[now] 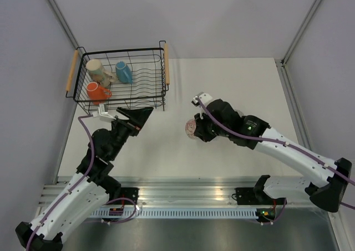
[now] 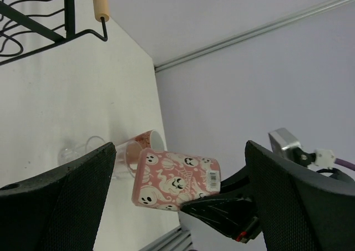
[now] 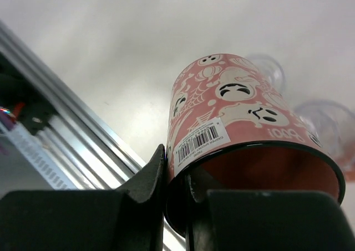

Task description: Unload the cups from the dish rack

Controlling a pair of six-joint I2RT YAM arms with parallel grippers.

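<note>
1. White table (image 1: 222, 85), pale grey walls; the dish rack (image 1: 125, 50) sits at its far left corner.
2. Inside the rack are a cream mug (image 1: 97, 71), a blue mug (image 1: 123, 72) and an orange mug (image 1: 97, 91).
3. The right gripper (image 3: 176, 173) pinches the tilted pink patterned cup (image 3: 233, 107) by its rim, one finger inside and one outside, at mid-table.
4. The left gripper (image 1: 143, 119) is spread wide and holds nothing, just beside the rack's near right corner.
5. A clear glass (image 2: 83, 151) stands beyond the held cup.

White table (image 1: 233, 90), pale grey walls (image 1: 194, 18), slotted metal rail (image 1: 188, 191)
</note>
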